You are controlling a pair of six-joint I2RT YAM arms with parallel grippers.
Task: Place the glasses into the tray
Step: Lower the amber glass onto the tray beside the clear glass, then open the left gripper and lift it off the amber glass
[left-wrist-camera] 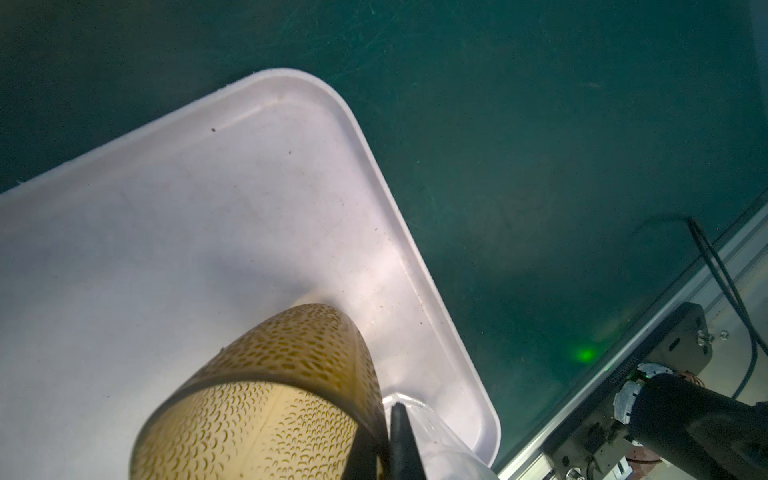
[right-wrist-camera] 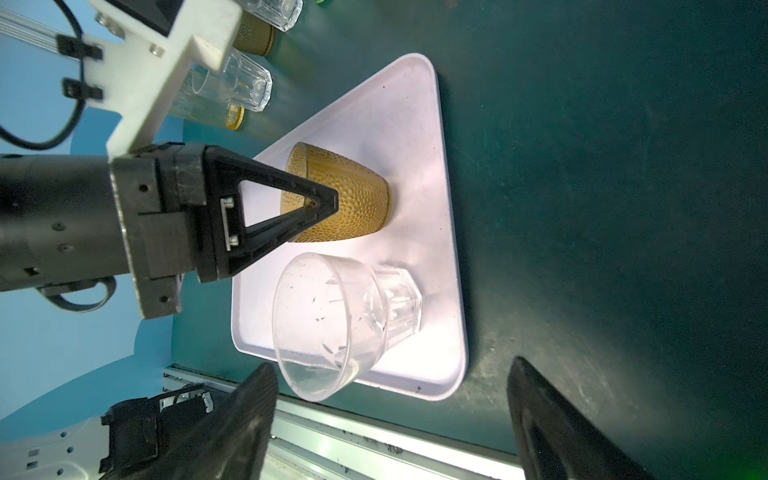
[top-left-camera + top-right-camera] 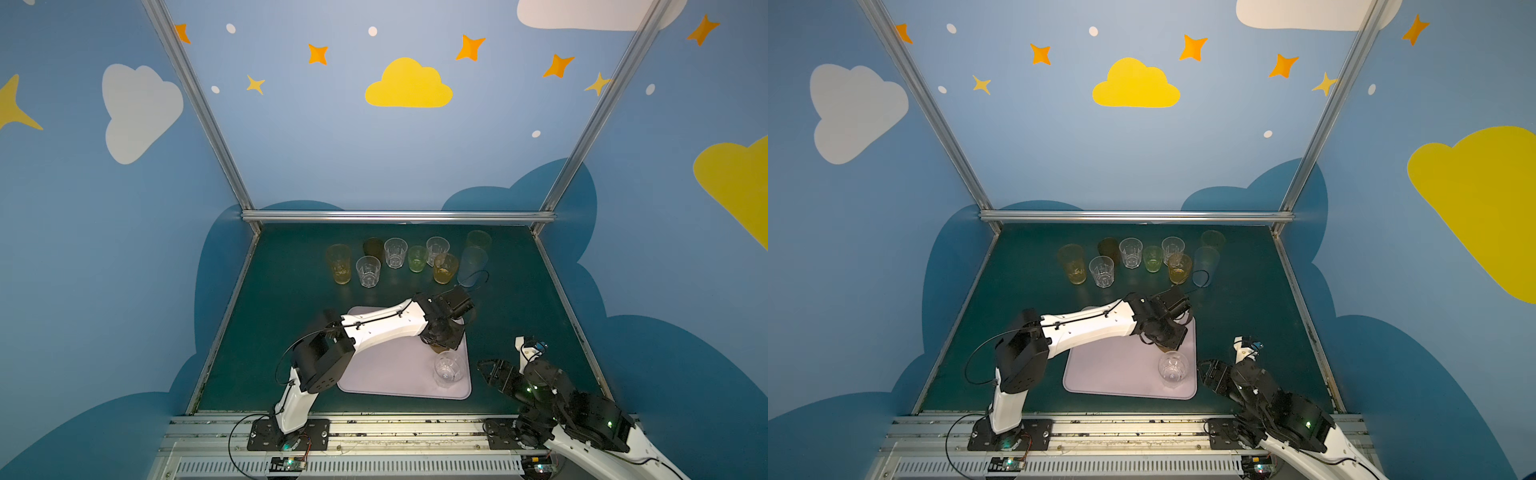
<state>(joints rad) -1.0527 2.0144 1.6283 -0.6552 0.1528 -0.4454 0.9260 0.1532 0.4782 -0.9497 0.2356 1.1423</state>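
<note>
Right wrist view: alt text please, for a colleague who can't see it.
The left gripper pinches the rim of a brown dimpled glass standing on the pale tray, beside a clear glass also on the tray. The right gripper is open and empty in the foreground; more glasses wait on the green table.

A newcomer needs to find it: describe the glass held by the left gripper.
Look at the pale lilac tray on the dark green table. Of the two glasses in it, take the brown glass that the left gripper pinches by the rim. Unlike the clear faceted glass beside it, its wall is dimpled and tinted.
</note>
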